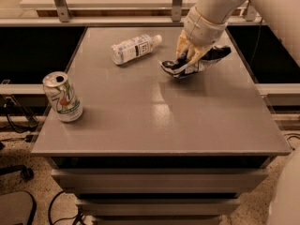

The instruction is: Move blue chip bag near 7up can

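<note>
The blue chip bag (211,56) is a crumpled dark blue foil bag at the back right of the grey table (164,121). My gripper (186,60) comes down from the upper right on a white arm, and its yellowish fingers (182,48) are shut on the bag's middle, low over the tabletop. The 7up can (63,97) stands upright near the table's front left edge, far from the bag, with its silver top and pull tab showing.
A clear plastic bottle (133,47) with a white label lies on its side at the back of the table, left of the gripper. A metal rail (117,20) runs behind the table. Cables lie on the floor at the left.
</note>
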Controlling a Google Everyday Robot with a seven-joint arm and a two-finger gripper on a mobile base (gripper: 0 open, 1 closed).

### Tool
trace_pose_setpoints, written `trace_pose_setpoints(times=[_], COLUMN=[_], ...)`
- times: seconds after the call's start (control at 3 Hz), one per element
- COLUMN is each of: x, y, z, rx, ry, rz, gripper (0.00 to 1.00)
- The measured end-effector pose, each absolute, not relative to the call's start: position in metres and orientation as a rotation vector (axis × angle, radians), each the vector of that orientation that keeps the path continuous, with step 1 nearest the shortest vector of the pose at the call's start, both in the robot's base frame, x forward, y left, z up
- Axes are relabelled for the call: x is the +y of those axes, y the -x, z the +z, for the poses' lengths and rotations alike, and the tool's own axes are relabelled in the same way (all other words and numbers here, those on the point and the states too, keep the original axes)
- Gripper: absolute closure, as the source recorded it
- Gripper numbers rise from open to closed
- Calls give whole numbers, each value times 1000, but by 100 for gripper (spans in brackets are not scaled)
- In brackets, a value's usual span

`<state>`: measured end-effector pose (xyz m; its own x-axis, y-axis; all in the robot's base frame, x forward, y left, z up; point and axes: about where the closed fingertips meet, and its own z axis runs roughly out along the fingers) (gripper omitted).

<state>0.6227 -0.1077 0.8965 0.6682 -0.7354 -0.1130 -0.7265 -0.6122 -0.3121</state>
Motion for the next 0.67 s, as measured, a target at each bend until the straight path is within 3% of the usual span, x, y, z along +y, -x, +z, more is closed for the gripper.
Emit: trace_pose_setpoints(times=[0.67], x=[-82], y=[-573], z=[891], rx=[839], ry=[2637], rz=[158], gripper=[100])
